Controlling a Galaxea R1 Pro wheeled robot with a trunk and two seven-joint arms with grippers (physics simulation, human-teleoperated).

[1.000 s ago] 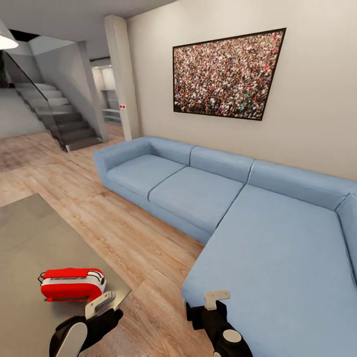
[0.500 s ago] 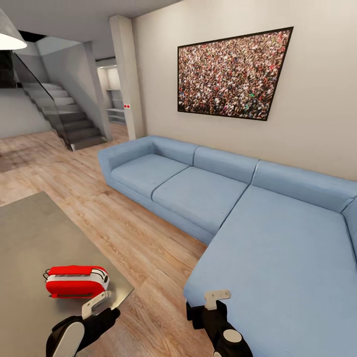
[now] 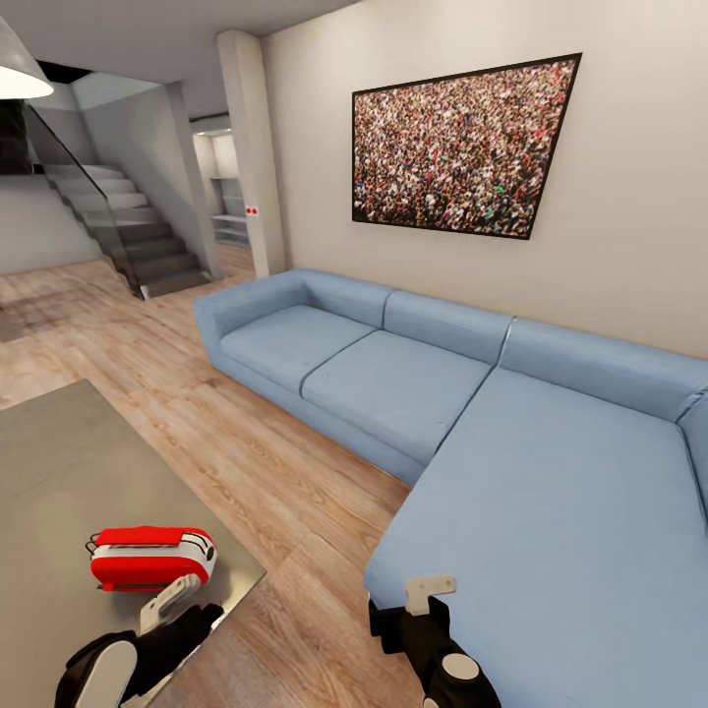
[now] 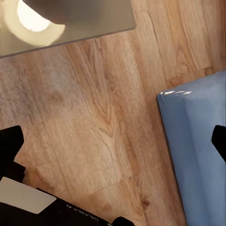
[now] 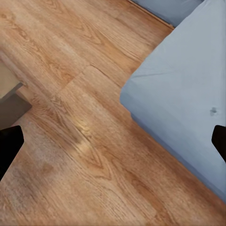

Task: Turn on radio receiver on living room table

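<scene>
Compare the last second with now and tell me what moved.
In the head view, the left tool has moved left, along the near side of the radio, which it was never holding. A second ago the whole view shifted slightly, which is the camera moving. The radio, the table, the sofa and the right tool kept their places.

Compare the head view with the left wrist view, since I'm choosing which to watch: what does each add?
Head view alone: the small glossy red radio receiver near the corner of the grey shiny table, the black-framed crowd photograph, the grey staircase, and the left claw just short of the radio. Left wrist view alone: a bright lamp reflection on the tabletop. Both share the table, the light wood plank floor and the light-blue sofa.
</scene>
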